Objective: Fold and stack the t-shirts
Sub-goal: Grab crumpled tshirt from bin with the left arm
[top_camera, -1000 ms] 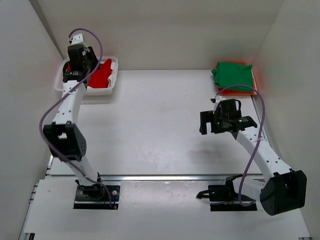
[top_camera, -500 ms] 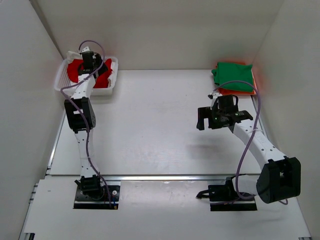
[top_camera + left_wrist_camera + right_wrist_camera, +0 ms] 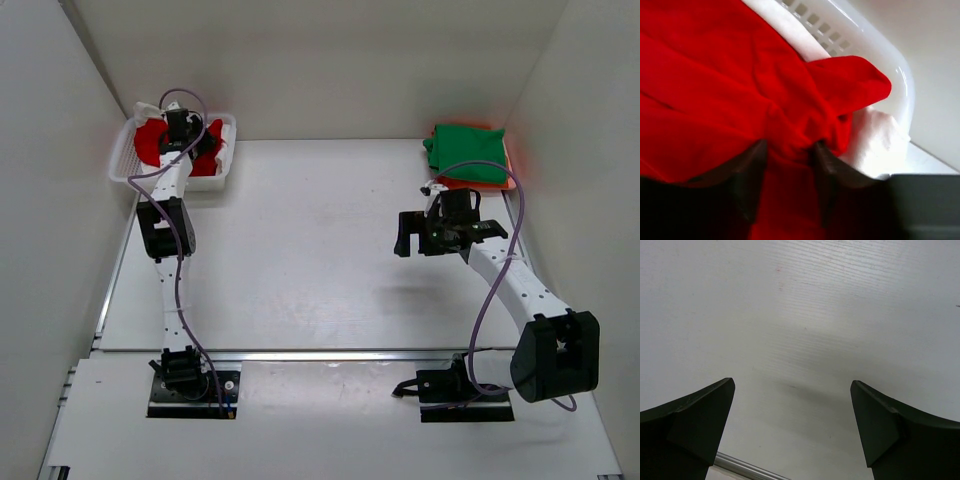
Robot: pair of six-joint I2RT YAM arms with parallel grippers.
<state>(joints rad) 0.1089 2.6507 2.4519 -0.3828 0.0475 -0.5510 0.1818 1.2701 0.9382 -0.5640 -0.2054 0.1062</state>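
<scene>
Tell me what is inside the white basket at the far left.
The red t-shirt lies crumpled in the basket, with the left end effector in it, a bunched fold between its fingers. The cloth covers the basket floor, and white cloth shows from beneath it.

The table's far left corner is taken up by the white basket point(image 3: 215, 181), the far right corner by the green t-shirt point(image 3: 465, 152). The middle between them is left open, and passage near the right edge is barred only where the right gripper point(image 3: 408, 238) hangs.
</scene>
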